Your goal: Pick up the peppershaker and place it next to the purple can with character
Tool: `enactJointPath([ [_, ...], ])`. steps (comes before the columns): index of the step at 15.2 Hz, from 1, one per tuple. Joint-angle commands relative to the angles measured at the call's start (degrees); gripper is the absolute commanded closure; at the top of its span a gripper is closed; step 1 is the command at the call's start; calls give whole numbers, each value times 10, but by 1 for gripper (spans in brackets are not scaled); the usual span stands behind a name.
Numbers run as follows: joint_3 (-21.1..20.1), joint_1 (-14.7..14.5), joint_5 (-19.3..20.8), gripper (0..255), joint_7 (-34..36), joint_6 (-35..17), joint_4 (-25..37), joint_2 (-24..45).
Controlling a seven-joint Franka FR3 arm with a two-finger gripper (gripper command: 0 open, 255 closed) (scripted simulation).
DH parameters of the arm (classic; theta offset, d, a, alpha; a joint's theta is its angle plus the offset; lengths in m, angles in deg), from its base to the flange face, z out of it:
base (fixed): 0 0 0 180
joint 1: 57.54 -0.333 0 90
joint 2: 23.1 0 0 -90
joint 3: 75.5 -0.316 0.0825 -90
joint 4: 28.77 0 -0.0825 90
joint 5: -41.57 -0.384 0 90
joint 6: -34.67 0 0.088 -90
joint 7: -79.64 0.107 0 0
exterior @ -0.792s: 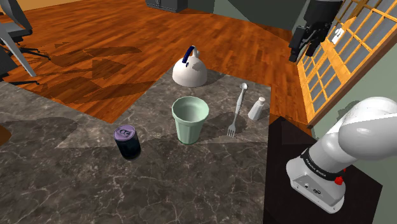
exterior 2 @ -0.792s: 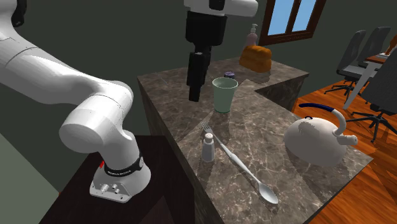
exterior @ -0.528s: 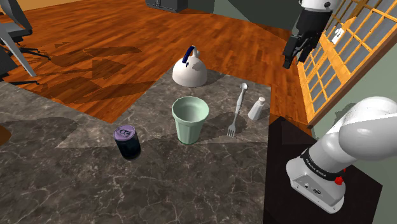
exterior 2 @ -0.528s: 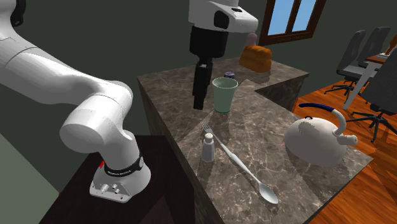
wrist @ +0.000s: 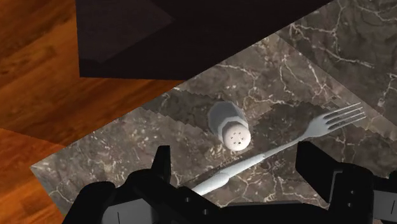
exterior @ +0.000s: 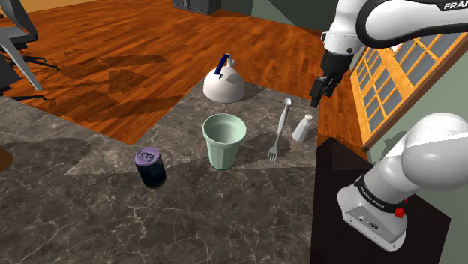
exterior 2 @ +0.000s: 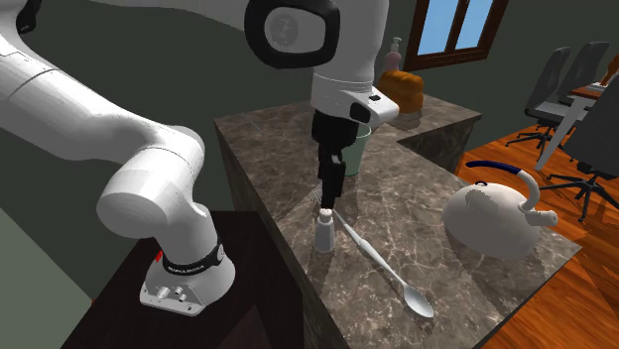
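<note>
Approach to the shaker, nothing gripped yet.
The white shaker stands upright on the dark veined counter, near the edge on the stand's side and just beside the fork. The gripper hovers above it with its fingers apart, holding nothing; in the wrist view the shaker's top sits a little ahead of the gap between them. I judge the step to be the descent for the grasp. The next move calls for going down until the fingers are on both sides of the shaker, then closing without pushing the fork. The purple can is well apart, beyond the green cup.
</note>
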Motion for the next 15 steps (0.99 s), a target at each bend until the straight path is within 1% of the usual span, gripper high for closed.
enactJointPath([
  [1, -3, -10, -1, 0, -8, -52, -32, 16],
  [3, -6, -20, 0, 0, -17, -102, -53, 42],
  [4, -6, -22, 0, 0, -20, -118, -59, 51],
  [11, -4, -20, 5, 0, -18, -186, -99, 79],
  [15, -4, -20, 5, 0, -18, -191, -102, 82],
])
